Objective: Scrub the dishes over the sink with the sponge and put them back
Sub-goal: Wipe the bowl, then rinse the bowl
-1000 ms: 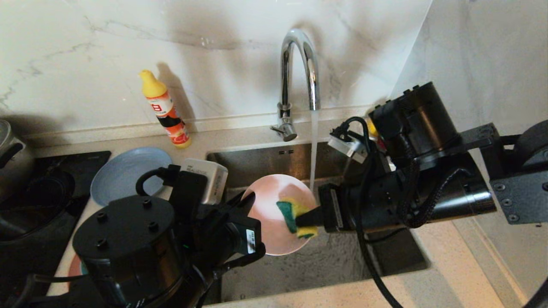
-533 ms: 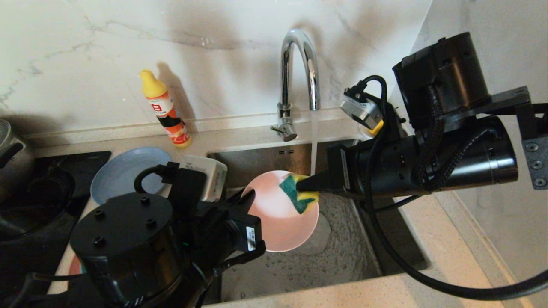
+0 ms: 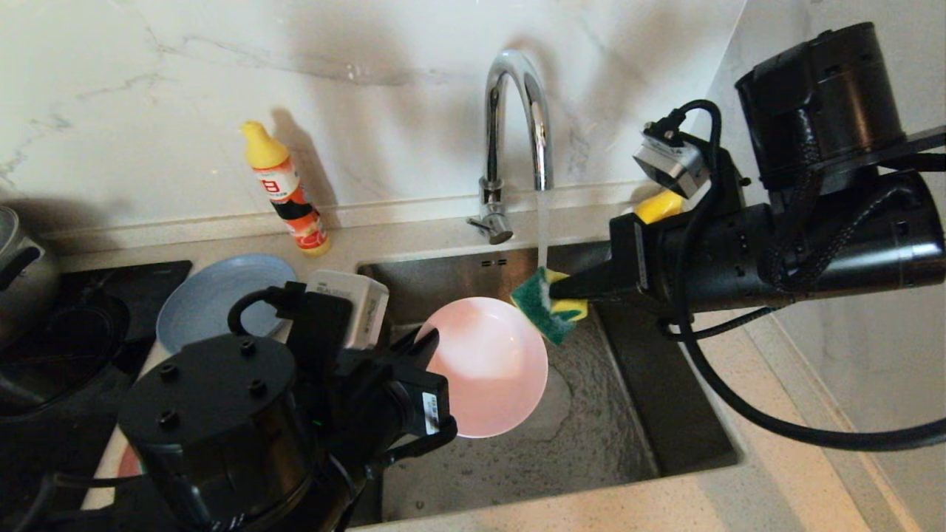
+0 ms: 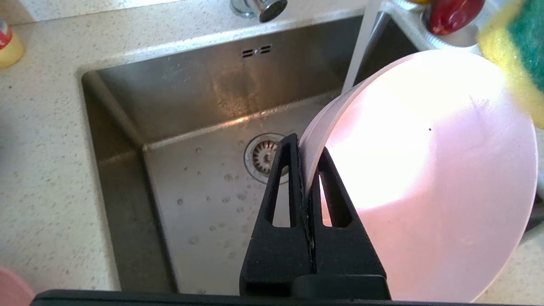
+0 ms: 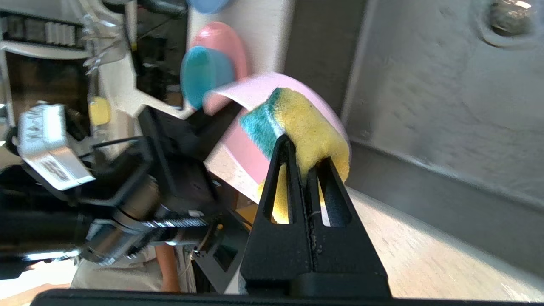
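Observation:
A pale pink bowl (image 3: 488,369) (image 4: 425,170) hangs tilted over the sink (image 3: 576,443), its rim pinched by my left gripper (image 3: 432,340) (image 4: 307,146), which is shut on it. My right gripper (image 3: 573,290) (image 5: 305,153) is shut on the yellow and green sponge (image 3: 550,303) (image 5: 297,123). The sponge sits just past the bowl's far rim, clear of the running water. A blue-grey plate (image 3: 211,295) lies on the counter left of the sink. In the right wrist view a teal bowl (image 5: 204,76) rests on a salmon-pink plate (image 5: 229,42).
The faucet (image 3: 517,111) is running a thin stream into the sink. A dish soap bottle (image 3: 284,188) stands by the back wall. A black stove top (image 3: 59,355) with a pot (image 3: 22,273) is at far left. A yellow pear (image 3: 658,205) shows behind my right wrist.
My right gripper has carried the sponge from the bowl's face up and back, off the bowl. The left gripper and the bowl have stayed put.

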`<state>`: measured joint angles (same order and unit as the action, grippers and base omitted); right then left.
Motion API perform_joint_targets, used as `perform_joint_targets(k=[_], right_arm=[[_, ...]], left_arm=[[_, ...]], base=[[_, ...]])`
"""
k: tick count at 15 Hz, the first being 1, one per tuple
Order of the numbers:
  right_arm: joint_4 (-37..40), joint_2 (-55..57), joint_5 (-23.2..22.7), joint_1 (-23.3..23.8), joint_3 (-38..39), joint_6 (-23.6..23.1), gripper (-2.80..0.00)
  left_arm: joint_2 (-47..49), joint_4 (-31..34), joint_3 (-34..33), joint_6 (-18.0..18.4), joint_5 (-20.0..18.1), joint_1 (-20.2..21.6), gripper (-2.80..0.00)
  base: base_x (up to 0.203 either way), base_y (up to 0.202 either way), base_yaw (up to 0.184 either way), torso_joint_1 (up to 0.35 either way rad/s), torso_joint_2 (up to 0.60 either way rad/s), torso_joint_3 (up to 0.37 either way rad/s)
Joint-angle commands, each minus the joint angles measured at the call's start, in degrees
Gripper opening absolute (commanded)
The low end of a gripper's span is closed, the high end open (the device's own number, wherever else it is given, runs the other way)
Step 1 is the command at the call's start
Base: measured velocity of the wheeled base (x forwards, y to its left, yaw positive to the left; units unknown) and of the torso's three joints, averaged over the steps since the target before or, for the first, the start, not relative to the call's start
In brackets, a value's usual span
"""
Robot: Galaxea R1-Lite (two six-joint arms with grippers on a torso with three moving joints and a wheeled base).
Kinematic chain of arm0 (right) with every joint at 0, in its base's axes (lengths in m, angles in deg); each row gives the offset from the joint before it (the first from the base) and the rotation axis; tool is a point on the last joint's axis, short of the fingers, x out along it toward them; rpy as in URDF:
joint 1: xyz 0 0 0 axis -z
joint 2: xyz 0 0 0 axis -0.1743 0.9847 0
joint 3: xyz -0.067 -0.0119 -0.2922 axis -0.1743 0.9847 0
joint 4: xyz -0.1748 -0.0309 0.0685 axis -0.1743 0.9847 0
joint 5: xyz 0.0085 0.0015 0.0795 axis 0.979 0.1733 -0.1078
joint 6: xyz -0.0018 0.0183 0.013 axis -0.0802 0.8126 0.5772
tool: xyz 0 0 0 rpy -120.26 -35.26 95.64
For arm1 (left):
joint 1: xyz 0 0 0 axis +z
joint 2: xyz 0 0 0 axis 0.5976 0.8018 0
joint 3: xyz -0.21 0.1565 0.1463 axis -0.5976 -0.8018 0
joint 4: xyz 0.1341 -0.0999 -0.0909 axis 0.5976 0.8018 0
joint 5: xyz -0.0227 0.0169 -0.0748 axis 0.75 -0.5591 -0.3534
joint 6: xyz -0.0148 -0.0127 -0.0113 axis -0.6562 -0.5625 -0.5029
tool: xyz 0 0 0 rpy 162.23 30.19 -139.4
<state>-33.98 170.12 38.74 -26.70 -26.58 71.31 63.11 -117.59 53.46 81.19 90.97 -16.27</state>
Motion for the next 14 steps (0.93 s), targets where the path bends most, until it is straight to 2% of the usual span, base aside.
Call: perform_joint_targets(k=[1,4,6,9,11,12,14], right_arm=[[1.23,-2.58,-0.32,2.24,0.15,0.07,-2.8],[3.73,-7.32,-1.95,5.14,1.36,0.1,-2.8],[4.98,-10.87,-4.19,7.78,4.43,0.09,-2.8],[5.18,-15.26,-4.74,11.08,11.09,-0.12,-2.8],[4.92,-17.22,-4.81,12.81,14.09,-0.15,-2.8],[4.84,-17.87,-4.88,13.4,15.07,-0.15,-2.8],[4.62,-18.5,-4.98,14.24,16.28,-0.12,-2.8]], left_arm=[[0.26,-0.36,0.62,-0.17,0.09,0.42,-2.8],[2.69,3.15,2.71,-1.85,-0.71,3.46,-2.8],[4.37,12.26,7.25,-7.27,-2.02,5.42,-2.8],[5.16,30.81,17.4,-16.99,-9.37,7.55,-2.8],[6.56,39.99,24.19,-22.67,-15.2,9.12,-2.8],[8.77,41.86,26.47,-24.6,-16.97,10.0,-2.8],[12.98,42.68,28.5,-25.87,-18.11,11.08,-2.8]], base=[[0.0,0.0,0.0,0.0,0.0,0.0],[0.0,0.0,0.0,0.0,0.0,0.0],[0.0,0.0,0.0,0.0,0.0,0.0],[0.0,0.0,0.0,0.0,0.0,0.0],[0.0,0.0,0.0,0.0,0.0,0.0],[0.0,0.0,0.0,0.0,0.0,0.0],[0.0,0.0,0.0,0.0,0.0,0.0]])
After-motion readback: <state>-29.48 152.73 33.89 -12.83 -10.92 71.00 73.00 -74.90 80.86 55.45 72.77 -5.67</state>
